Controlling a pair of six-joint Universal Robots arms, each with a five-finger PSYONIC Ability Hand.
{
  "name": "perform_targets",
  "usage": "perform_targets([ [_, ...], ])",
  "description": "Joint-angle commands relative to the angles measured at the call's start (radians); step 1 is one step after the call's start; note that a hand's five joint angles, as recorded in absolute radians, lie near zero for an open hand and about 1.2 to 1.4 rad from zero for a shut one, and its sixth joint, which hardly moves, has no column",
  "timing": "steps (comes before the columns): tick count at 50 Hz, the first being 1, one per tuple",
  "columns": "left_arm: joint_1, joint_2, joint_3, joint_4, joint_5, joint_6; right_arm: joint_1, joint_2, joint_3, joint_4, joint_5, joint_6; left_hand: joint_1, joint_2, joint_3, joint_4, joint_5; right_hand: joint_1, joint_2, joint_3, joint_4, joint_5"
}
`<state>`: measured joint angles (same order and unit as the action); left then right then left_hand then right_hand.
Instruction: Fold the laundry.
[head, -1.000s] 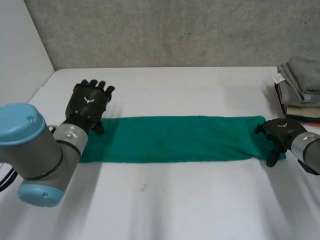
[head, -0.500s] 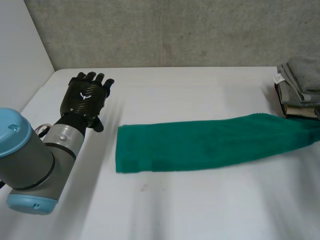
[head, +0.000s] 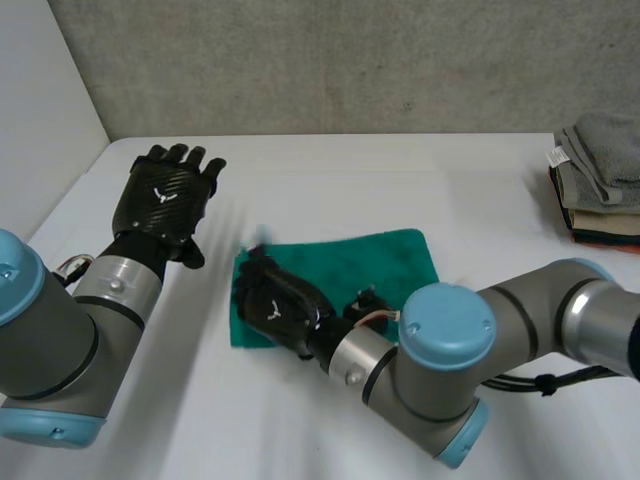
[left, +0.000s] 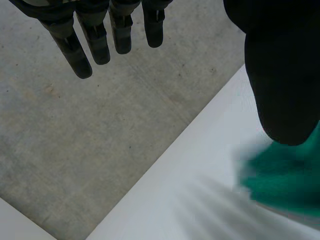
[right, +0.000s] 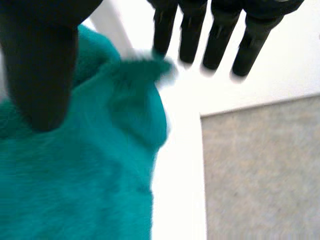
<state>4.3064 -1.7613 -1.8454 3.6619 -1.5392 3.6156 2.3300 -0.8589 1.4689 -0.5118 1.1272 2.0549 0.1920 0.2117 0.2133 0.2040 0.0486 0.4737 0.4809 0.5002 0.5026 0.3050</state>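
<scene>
Right hand (head: 278, 308): fingers straight, thumb wide, gripping nothing; hovers over towel (head: 375, 262) end nearest left hand. Towel: green terry, short rectangle, seemingly doubled, mid-table (head: 420, 165); one corner lifted at fingertips. Judged light, limp, nappy, unbreakable; take by pinching corners or edge. Left hand (head: 165, 198): spread, empty, raised beside towel, apart. Folded grey stack (head: 600, 165) at table's right end.

My table (head: 360, 165) is plain white and matte, its far edge running straight along a rough grey wall (head: 330, 60) that looks like speckled concrete. On my left a smooth white panel (head: 40, 110) stands upright beside the table and meets the grey wall at the corner. The light falls soft and even across the white top.
</scene>
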Motion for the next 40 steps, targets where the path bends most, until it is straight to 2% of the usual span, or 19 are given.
perform_targets([
  [1, -0.014, -0.001, 0.012, 0.001, 0.001, 0.000, -0.067, -0.142, 0.065, 0.053, 0.232, 0.181, -0.017, -0.037, -0.039, -0.029, -0.049, -0.299, -0.306, -0.326, -0.328, -0.305],
  [3, -0.020, -0.001, 0.017, 0.001, 0.001, 0.000, -0.115, -0.199, 0.100, 0.064, 0.250, 0.279, -0.017, -0.037, -0.039, -0.029, -0.049, -0.299, -0.306, -0.326, -0.328, -0.305],
  [4, -0.022, -0.001, 0.020, 0.003, 0.001, 0.000, -0.164, -0.242, 0.129, 0.082, 0.246, 0.388, -0.017, -0.037, -0.039, -0.029, -0.049, -0.299, -0.306, -0.326, -0.328, -0.305],
  [8, -0.033, -0.004, 0.031, 0.007, 0.001, 0.000, -0.237, -0.275, 0.168, 0.183, 0.215, 0.584, -0.017, -0.037, -0.039, -0.029, -0.049, -0.299, -0.306, -0.326, -0.328, -0.305],
  [13, -0.056, -0.012, 0.029, 0.009, 0.001, 0.000, -0.322, -0.232, 0.180, 0.312, 0.221, 0.593, -0.017, -0.037, -0.039, -0.029, -0.049, -0.299, -0.306, -0.325, -0.328, -0.304],
  [14, -0.059, -0.012, 0.029, 0.009, 0.001, 0.000, -0.340, -0.217, 0.179, 0.328, 0.221, 0.579, -0.017, -0.037, -0.039, -0.029, -0.049, -0.132, -0.139, -0.159, -0.161, -0.138],
  [15, -0.060, -0.013, 0.028, 0.009, 0.001, 0.000, -0.377, -0.194, 0.171, 0.357, 0.223, 0.543, -0.017, -0.037, -0.039, -0.029, -0.049, 0.146, 0.139, 0.119, 0.117, 0.140],
  [17, -0.066, -0.012, 0.026, 0.007, 0.001, 0.000, -0.409, -0.183, 0.168, 0.384, 0.229, 0.498, -0.017, -0.037, -0.039, -0.029, -0.049, 0.368, 0.360, 0.341, 0.339, 0.362],
  [18, -0.067, -0.012, 0.026, 0.007, 0.001, 0.000, -0.417, -0.181, 0.166, 0.389, 0.233, 0.476, -0.017, -0.037, -0.039, -0.029, -0.049, 0.558, 0.550, 0.531, 0.529, 0.552],
  [19, -0.067, -0.012, 0.026, 0.007, 0.001, 0.000, -0.434, -0.183, 0.162, 0.386, 0.249, 0.449, -0.017, -0.037, -0.039, -0.029, -0.049, 0.919, 0.912, 0.892, 0.890, 0.913],
  [22, -0.067, -0.010, 0.026, 0.007, 0.001, 0.000, -0.439, -0.186, 0.146, 0.310, 0.308, 0.433, -0.017, -0.037, -0.039, -0.029, -0.049, 0.923, 0.915, 0.896, 0.894, 0.917],
  [24, -0.067, -0.003, 0.026, 0.007, -0.001, 0.000, -0.416, -0.213, 0.130, 0.199, 0.365, 0.438, -0.017, -0.037, -0.039, -0.029, -0.049, 0.923, 0.915, 0.896, 0.894, 0.917],
  [26, -0.068, 0.000, 0.026, 0.006, -0.001, 0.002, -0.384, -0.250, 0.119, 0.148, 0.379, 0.438, -0.017, -0.037, -0.039, -0.029, -0.049, 0.923, 0.915, 0.896, 0.894, 0.917],
  [29, -0.068, 0.006, 0.023, 0.006, -0.002, 0.002, -0.298, -0.302, 0.087, 0.128, 0.341, 0.441, -0.017, -0.037, -0.039, -0.029, -0.049, 0.923, 0.915, 0.896, 0.894, 0.917],
  [32, -0.065, 0.020, 0.023, 0.006, -0.006, 0.000, -0.207, -0.287, 0.076, 0.118, 0.277, 0.442, -0.017, -0.037, -0.039, -0.029, -0.049, 0.923, 0.915, 0.896, 0.894, 0.917],
  [36, -0.060, 0.023, 0.018, 0.006, -0.007, 0.000, -0.069, -0.201, 0.083, 0.107, 0.105, 0.441, -0.017, -0.037, -0.039, -0.029, -0.049, 0.923, 0.915, 0.896, 0.894, 0.917],
  [37, -0.060, 0.023, 0.017, 0.007, -0.007, -0.001, -0.025, -0.169, 0.088, 0.108, 0.029, 0.438, -0.017, -0.037, -0.039, -0.029, -0.049, 0.923, 0.915, 0.896, 0.894, 0.917],
  [40, -0.059, 0.023, 0.014, 0.007, -0.009, -0.003, 0.017, -0.124, 0.071, 0.125, -0.058, 0.442, -0.017, -0.037, -0.039, -0.029, -0.049, 0.923, 0.915, 0.896, 0.894, 0.917],
])
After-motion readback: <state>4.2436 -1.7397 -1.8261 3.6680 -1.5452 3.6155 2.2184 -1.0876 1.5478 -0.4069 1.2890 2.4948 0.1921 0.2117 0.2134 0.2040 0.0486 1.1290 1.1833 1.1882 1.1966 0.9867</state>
